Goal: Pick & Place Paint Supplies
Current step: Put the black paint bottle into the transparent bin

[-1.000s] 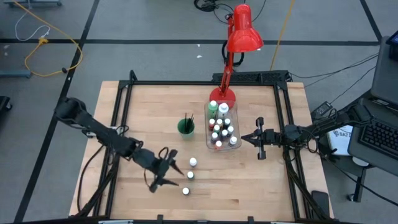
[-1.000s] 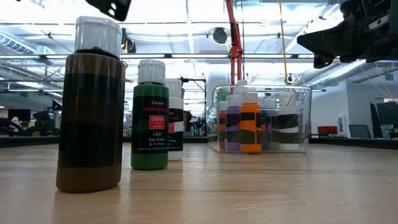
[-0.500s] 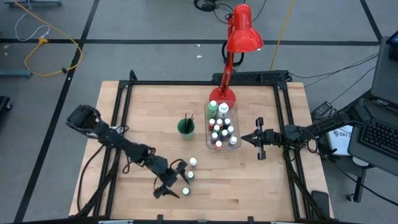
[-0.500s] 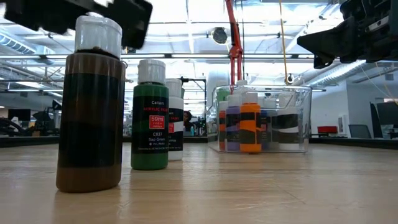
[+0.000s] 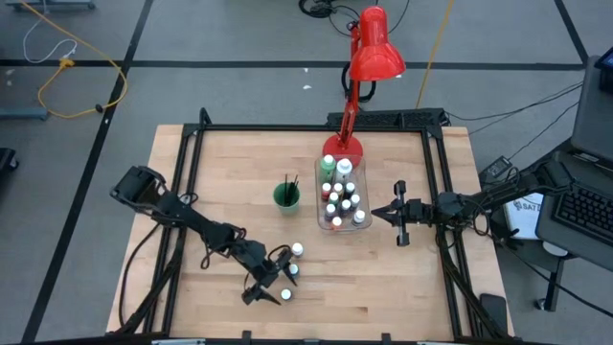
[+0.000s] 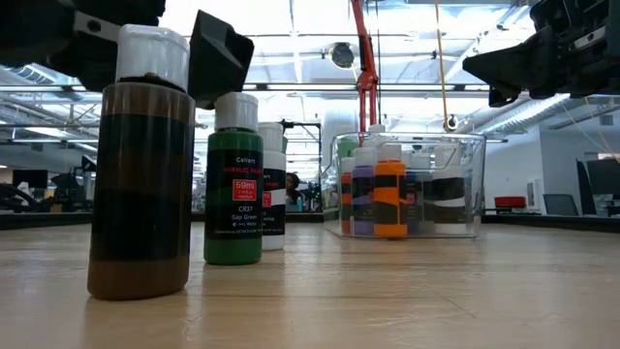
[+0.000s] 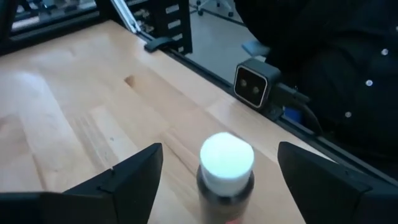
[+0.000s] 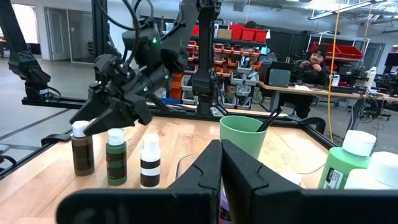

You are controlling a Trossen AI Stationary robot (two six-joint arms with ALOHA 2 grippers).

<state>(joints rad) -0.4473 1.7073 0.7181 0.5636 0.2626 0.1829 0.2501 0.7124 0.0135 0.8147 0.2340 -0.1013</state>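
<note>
Three white-capped paint bottles stand in a row on the table near its front: a brown one point(image 6: 140, 184) nearest, a green one point(image 6: 233, 194) behind it, and a black-and-white one point(image 8: 150, 163) farthest. My left gripper point(image 5: 278, 289) is open low over the table. Its fingers stand on either side of the brown bottle's cap point(image 7: 227, 158) without touching it. My right gripper point(image 5: 375, 213) hangs shut to the right of the clear bin point(image 5: 361, 218), which holds several bottles. Brushes stand in the green cup point(image 5: 286, 195).
A red desk lamp point(image 5: 374, 48) stands on its base at the table's far edge behind the bin. A black frame point(image 5: 287, 128) runs around the tabletop. A small camera point(image 7: 252, 84) sits at the near edge beyond the brown bottle.
My left gripper has gone down and toward the table's near edge and right, reaching the brown bottle. Its fingers now stand on either side of the cap. The bottles have kept still.
</note>
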